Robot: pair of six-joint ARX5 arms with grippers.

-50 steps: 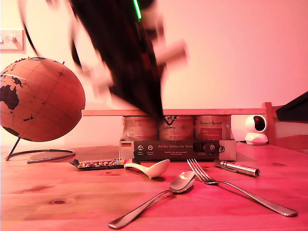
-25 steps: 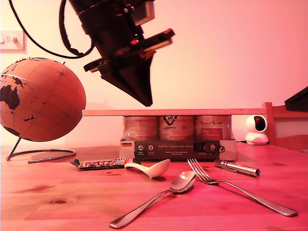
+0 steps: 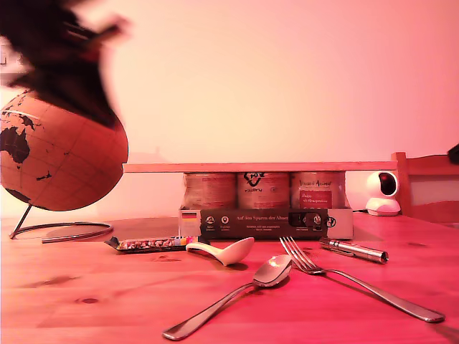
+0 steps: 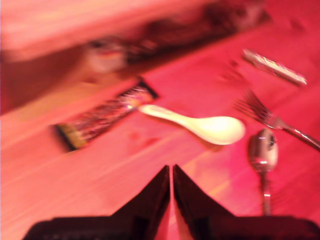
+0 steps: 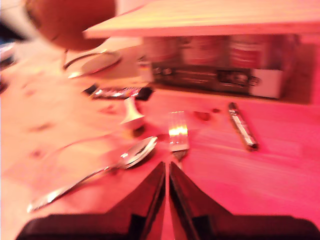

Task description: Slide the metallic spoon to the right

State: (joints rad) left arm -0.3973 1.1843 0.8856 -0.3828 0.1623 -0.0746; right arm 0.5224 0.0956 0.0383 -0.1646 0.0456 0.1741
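Half a second before, a dark arm hung above the middle of the scene in the exterior view; it had since swung up and away, leaving only a blurred dark mass (image 3: 61, 54) at that view's upper left, over the brown cork-coloured globe on its wire stand (image 3: 61, 147). I could not tell from the wrist views which arm that blur belonged to.

Nothing on the reddish wooden desk (image 3: 86, 287) had shifted. The slim shiny metallic spoon (image 3: 237, 294) lay in the foreground, bowl toward the cans and handle running toward the exterior view's lower left. Just beside its bowl, on that view's right, were the tines of the metal fork (image 3: 358, 283), whose handle ran toward the lower right. Behind the spoon sat the short white ceramic spoon (image 3: 224, 251), with a flat dark patterned wrapper bar (image 3: 147, 244) near the tip of its handle. A small silver pen-like cylinder (image 3: 353, 250) lay near the dark printed cardboard tray of three tins (image 3: 265, 222).

My first claw (image 4: 172, 172) had its dark fingers pressed together with only a hairline slit between them, holding nothing and hovering clear above bare desk, the white spoon and metallic spoon beyond it. My second claw (image 5: 166, 167) was likewise pinched closed on nothing, well above the desk, its tips pointing toward the fork's tines with the metallic spoon's bowl just beside them.
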